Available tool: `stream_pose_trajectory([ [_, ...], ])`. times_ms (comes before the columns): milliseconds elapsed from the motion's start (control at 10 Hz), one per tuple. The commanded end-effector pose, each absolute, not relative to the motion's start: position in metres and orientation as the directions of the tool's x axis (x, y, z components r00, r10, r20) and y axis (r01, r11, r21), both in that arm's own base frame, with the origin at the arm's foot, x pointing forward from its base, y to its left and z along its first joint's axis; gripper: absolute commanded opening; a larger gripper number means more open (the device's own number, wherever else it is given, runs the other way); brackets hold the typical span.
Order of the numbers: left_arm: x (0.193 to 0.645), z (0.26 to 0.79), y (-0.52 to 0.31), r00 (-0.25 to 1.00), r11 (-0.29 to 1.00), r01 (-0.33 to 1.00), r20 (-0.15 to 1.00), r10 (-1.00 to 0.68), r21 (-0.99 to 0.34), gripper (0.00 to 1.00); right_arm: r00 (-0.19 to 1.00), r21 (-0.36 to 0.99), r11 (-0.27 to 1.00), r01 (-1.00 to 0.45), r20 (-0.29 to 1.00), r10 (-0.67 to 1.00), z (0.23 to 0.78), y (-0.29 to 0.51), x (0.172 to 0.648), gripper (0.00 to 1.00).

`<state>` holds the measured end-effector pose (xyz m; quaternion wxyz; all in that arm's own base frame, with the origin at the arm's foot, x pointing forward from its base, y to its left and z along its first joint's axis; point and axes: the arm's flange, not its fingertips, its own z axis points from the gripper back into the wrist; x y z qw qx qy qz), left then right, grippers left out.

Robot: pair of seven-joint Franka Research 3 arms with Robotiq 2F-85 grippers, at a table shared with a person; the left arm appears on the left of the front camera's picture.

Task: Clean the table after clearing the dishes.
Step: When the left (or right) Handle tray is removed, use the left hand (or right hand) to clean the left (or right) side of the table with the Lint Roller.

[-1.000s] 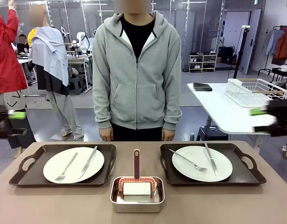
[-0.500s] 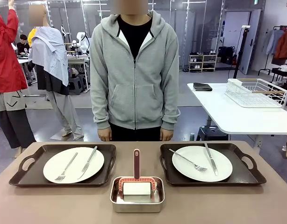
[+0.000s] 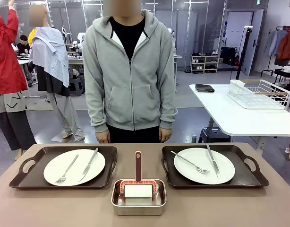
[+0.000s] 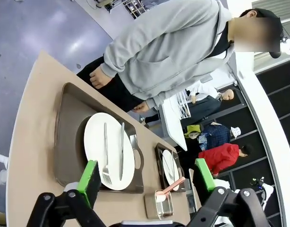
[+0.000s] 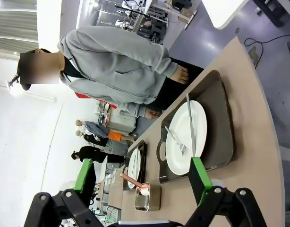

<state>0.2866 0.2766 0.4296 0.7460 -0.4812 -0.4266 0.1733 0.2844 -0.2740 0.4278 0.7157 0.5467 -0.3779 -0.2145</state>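
Front view: toward the left edge of the taupe table (image 3: 64,203), a dark brown tray (image 3: 36,156) bearing a white plate (image 3: 73,176) with fork (image 3: 69,168) and knife (image 3: 89,164). Toward the right edge, a second tray (image 3: 246,177), second plate (image 3: 192,175), second fork (image 3: 190,162), second knife (image 3: 211,161). At mid near edge, a steel pan (image 3: 138,210) holding a red-handled roller (image 3: 138,190). Behind the far edge, a person (image 3: 131,85), hands down.

Left wrist view: left end effector (image 4: 147,178) spread wide, empty, raised clear of the table.

Right wrist view: right end effector (image 5: 141,174) spread likewise, empty.

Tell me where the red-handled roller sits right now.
In the front view, the red-handled roller lies in the small steel pan at the near middle of the table, between the left tray and the right tray, handle toward the person.
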Motion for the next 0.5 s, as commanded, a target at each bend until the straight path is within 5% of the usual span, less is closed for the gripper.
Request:
stream_pose_trajectory([
  [0, 0.2873, 0.4298, 0.2797, 0.576, 0.468, 0.163, 0.469, 0.670, -0.869, 1.00, 0.618, 0.945, 0.306, -0.115, 0.309, -0.723, 0.4307, -0.2742, 0.2833, 1.00],
  [400, 0.2873, 0.4298, 0.2797, 0.576, 0.468, 0.163, 0.469, 0.670, -0.869, 1.00, 0.618, 0.945, 0.306, -0.115, 0.309, -0.723, 0.4307, -0.2742, 0.2833, 1.00],
])
